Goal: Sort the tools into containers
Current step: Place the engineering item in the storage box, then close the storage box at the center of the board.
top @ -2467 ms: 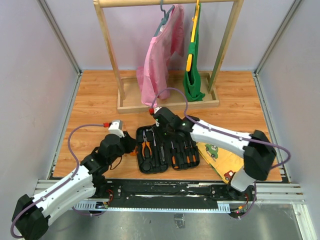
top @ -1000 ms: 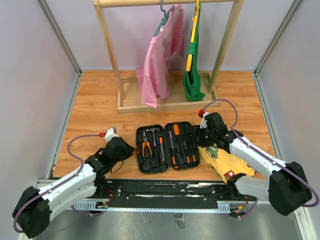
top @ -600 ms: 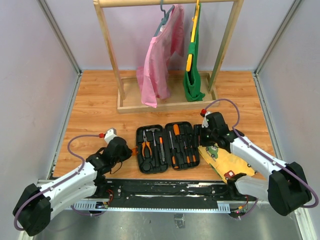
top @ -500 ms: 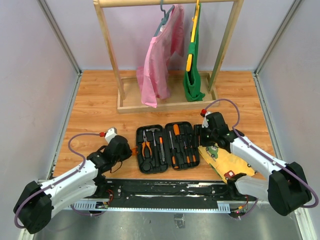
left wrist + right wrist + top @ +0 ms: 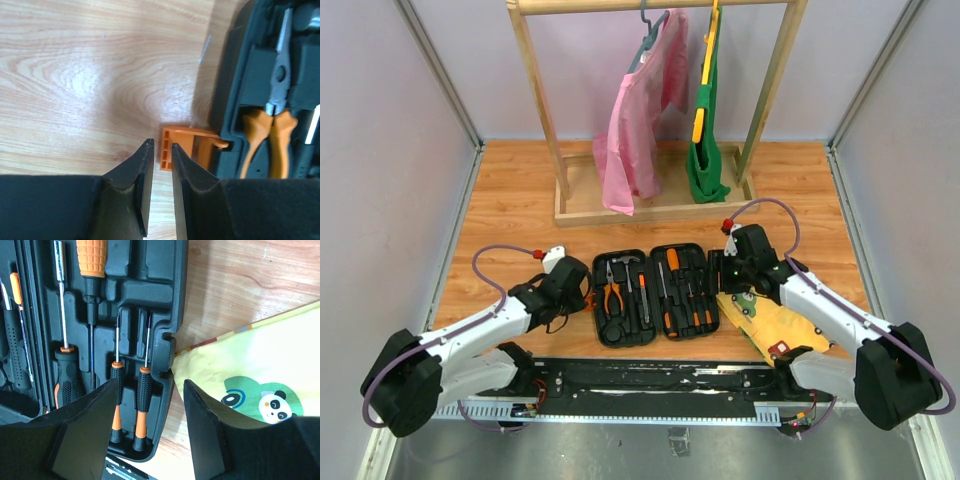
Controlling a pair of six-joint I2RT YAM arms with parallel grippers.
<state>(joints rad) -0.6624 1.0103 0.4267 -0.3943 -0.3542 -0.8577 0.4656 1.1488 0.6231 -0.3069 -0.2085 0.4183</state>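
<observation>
The black tool case lies open on the wooden floor, its moulded slots filled with tools. Orange-handled pliers and a small hammer sit in the left half. Orange-and-black screwdrivers sit in the right half. My left gripper is low beside the case's left edge, its jaws slightly apart with only floor between them. The orange latch lies just beyond its tips. My right gripper is open wide over the case's right rim, touching nothing.
A yellow printed cloth with cartoon animals lies against the case's right side, partly under my right finger. A wooden clothes rack with a pink and a green garment stands at the back. Walls close in on both sides.
My left gripper has slid right up to the case's latch and its jaws have closed a little. My right arm left the case's middle for its right edge, then stayed put.
</observation>
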